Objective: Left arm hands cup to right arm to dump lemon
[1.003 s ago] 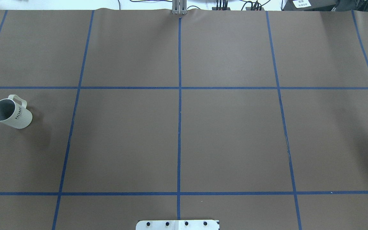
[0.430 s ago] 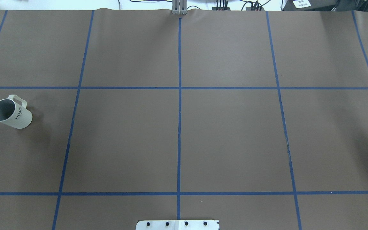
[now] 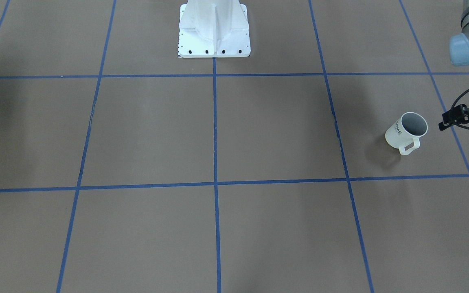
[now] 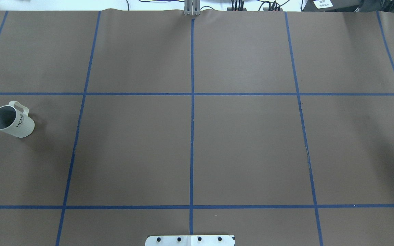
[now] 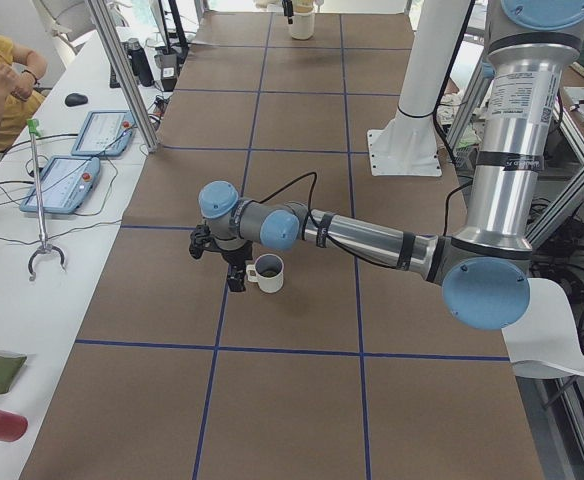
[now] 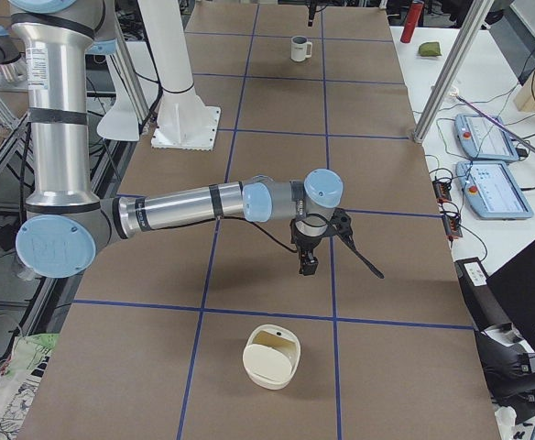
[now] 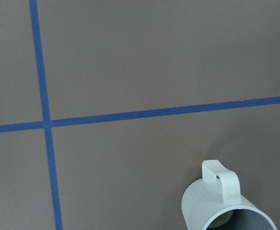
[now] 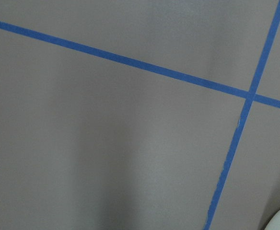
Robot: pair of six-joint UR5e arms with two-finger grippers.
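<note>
Left gripper beside the cup, handover not yet begun.

The cup [image 3: 406, 131] stands upright on the bench [image 3: 259, 130], well off to the robot's own left of its white base [image 3: 214, 32] and a little forward of it. Its mouth is up and its handle is turned away from the base, and a sliver of the lemon [image 7: 220, 221] shows inside. The left gripper [image 3: 464, 117] hovers just past the cup, farther out from the base, so the coming reach should run back toward the base and down (it is open, though the wrist camera shows no fingers). The right gripper [image 6: 308, 264] hangs on the base's other side, well apart from the cup, and it is likewise open. The left arm [image 5: 372, 238] is plainly the nearer.
</note>
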